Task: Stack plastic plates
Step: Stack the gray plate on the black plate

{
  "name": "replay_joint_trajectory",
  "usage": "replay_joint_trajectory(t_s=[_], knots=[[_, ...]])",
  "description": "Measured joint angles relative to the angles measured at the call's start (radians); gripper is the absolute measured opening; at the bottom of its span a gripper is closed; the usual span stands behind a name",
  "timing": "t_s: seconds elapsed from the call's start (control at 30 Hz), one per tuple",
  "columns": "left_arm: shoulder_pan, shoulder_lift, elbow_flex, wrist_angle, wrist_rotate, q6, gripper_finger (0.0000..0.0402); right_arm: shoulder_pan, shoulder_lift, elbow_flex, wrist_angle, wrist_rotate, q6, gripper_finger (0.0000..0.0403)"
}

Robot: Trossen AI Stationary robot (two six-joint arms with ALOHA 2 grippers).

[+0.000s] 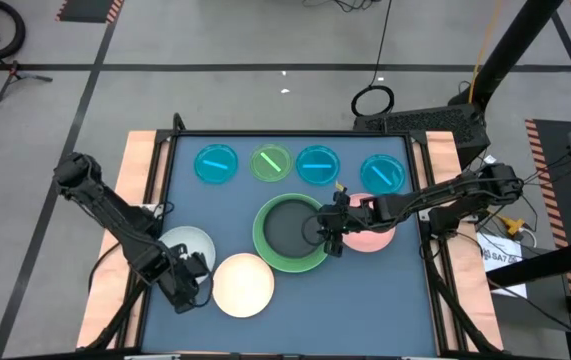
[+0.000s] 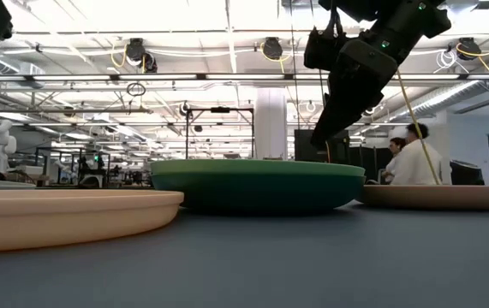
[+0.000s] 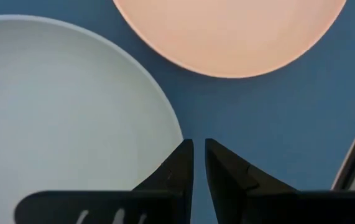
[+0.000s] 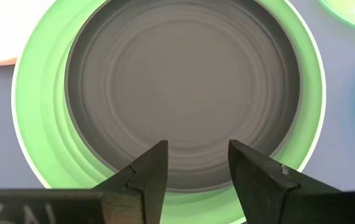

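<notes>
The right hand (image 4: 197,168), fingers part open and holding nothing, hangs over the 3 o'clock rim of the round dark grey plastic plate (image 1: 290,230) nested in the larger light green plastic plate (image 1: 265,250) at the centre of the blue worktop (image 1: 385,290). The left hand (image 3: 199,163), fingers narrowed to a slit and empty, hovers at 8 o'clock between the pale grey plastic plate (image 3: 59,112) and the cream plastic plate (image 3: 227,31).

Smooth matt plastic plates (image 4: 189,87) on a matt blue table (image 1: 405,290)

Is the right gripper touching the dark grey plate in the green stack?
Apart. The low view shows the right gripper hanging above the stack's rim with background visible between; its wrist view shows open fingers over the dark grey plate, gripping nothing.
</notes>
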Motion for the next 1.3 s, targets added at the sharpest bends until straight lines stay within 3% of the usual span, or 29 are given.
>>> replay_joint_trajectory(t_s=[0.43, 0.83, 1.03, 1.3], knots=[[-0.043, 0.0, -0.006, 0.008, -0.106, -0.099, 0.0047, 0.0, 0.0, 0.0, 0.0, 0.0, 0.0, 0.016], [-0.043, 0.0, -0.006, 0.019, -0.122, -0.039, 0.0044, 0.0, 0.0, 0.0, 0.0, 0.0, 0.012, 0.016], [-0.04, 0.063, 0.019, 0.107, -0.142, 0.089, 0.0007, 0.0, 0.0, 0.0, 0.0, -0.001, 0.014, 0.016], [-0.053, 0.128, 0.037, 0.025, -0.13, 0.021, 0.001, 0.0, 0.0, 0.0, 0.005, 0.001, 0.008, 0.016]])
